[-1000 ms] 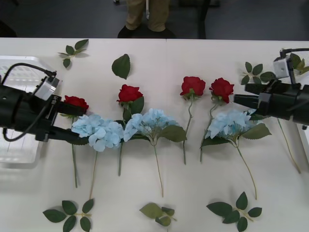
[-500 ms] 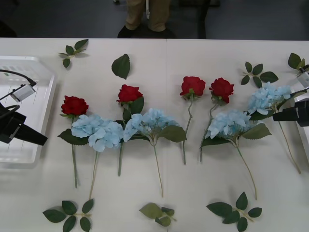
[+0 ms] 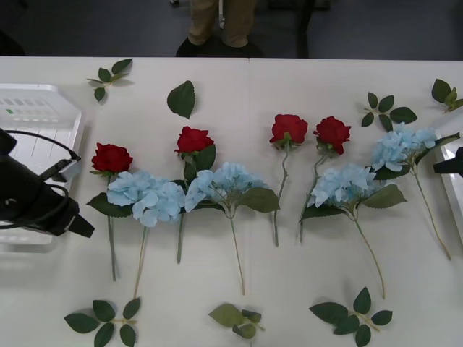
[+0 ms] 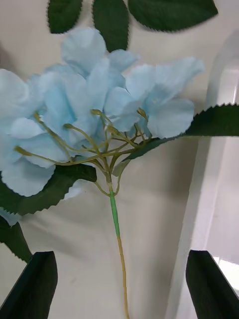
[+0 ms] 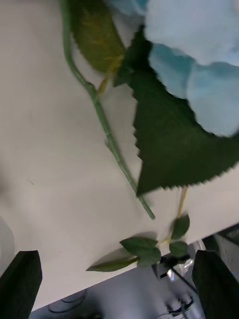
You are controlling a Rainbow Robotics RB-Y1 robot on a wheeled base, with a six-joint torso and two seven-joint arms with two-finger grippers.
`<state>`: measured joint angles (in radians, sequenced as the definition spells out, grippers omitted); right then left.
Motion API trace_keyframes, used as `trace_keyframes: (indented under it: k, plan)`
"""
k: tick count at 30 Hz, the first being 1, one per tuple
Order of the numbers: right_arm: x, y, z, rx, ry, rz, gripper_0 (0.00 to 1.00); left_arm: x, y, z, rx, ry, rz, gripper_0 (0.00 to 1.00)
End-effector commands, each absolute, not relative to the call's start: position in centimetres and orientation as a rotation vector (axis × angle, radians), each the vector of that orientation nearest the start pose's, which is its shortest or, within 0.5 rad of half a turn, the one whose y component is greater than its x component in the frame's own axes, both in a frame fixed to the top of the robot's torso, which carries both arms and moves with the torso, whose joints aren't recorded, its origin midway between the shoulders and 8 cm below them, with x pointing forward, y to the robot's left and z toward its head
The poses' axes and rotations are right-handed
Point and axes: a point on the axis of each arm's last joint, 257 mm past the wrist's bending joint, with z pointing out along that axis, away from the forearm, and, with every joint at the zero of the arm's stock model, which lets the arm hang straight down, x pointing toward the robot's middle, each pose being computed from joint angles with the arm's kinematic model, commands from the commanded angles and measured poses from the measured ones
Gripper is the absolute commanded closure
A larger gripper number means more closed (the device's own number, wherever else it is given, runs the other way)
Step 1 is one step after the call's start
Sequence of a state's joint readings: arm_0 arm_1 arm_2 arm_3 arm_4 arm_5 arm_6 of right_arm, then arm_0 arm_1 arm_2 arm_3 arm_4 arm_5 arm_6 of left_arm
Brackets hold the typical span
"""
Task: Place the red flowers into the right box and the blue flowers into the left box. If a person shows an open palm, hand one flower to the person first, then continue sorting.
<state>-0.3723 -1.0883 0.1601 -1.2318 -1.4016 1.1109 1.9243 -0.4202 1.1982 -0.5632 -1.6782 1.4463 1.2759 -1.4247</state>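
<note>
across the table (image 3: 239, 303), still eight flowers unsorted: four red flowers, e.g. leftmost rose (image 3: 111, 157), and four blue flowers, e.g. leftmost hydrangea (image 3: 147, 196), laid in a row, blooms toward the far edge, stems toward the robot. left box (image 3: 40, 108) at the left side, no flower seen in it; right box (image 3: 457, 199) just an edge at the right. loose leaf sprigs (image 3: 105, 320) scattered around, to be ignored.

left gripper (image 3: 78, 225) just beside the left box, near the leftmost rose and hydrangea; wrist view shows black fingers (image 5: 21, 279) spread wide, nothing between, over a green stem (image 5: 107, 134) and large leaf. right gripper (image 3: 448, 165) at the right edge, fingers (image 4: 32, 286) apart and empty, straddling the stem of the rightmost hydrangea (image 4: 99, 104) with the right box rim (image 4: 199, 209) close beside.

likely step: picking first flowers. no open palm visible; only trousers and shoes of the person (image 3: 221, 25) behind the table, so no handover needed yet.

to do well: grab on bare stem below the leaves, not bloom. rightmost hydrangea belongs in the left box, far side, so better taken by left arm or passed over. avoid snagging overlapping neighbour leaves.
</note>
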Motion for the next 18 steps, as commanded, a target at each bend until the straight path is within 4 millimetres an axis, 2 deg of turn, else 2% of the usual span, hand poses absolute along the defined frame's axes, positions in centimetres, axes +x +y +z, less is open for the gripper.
trace_keyframes:
  k: [1,4,8,10,15,18]
  plan:
    - [50.7,-42.6,-24.5,-0.245,2.528,0.219,0.25,38.4,27.7,-29.5,0.261,2.948,-0.306,0.12]
    - [50.9,-41.6,-25.8,-0.264,2.534,0.208,0.25,38.9,26.2,-29.9,0.18,2.931,-0.252,0.12]
    - [51.3,-41.0,-26.5,-0.293,2.527,0.173,0.25,39.9,25.5,-30.6,0.136,2.9,-0.174,0.12]
    - [51.6,-40.6,-26.8,-0.321,2.521,0.142,0.25,41.0,25.7,-30.8,0.121,2.866,-0.114,0.12]
    - [52.5,-40.4,-27.3,-0.352,2.495,0.076,0.26,43.7,27.8,-31.2,0.178,2.758,0.077,0.12]
    - [52.9,-40.4,-27.8,-0.364,2.485,0.033,0.31,44.4,28.1,-31.8,0.177,2.747,0.098,0.12]
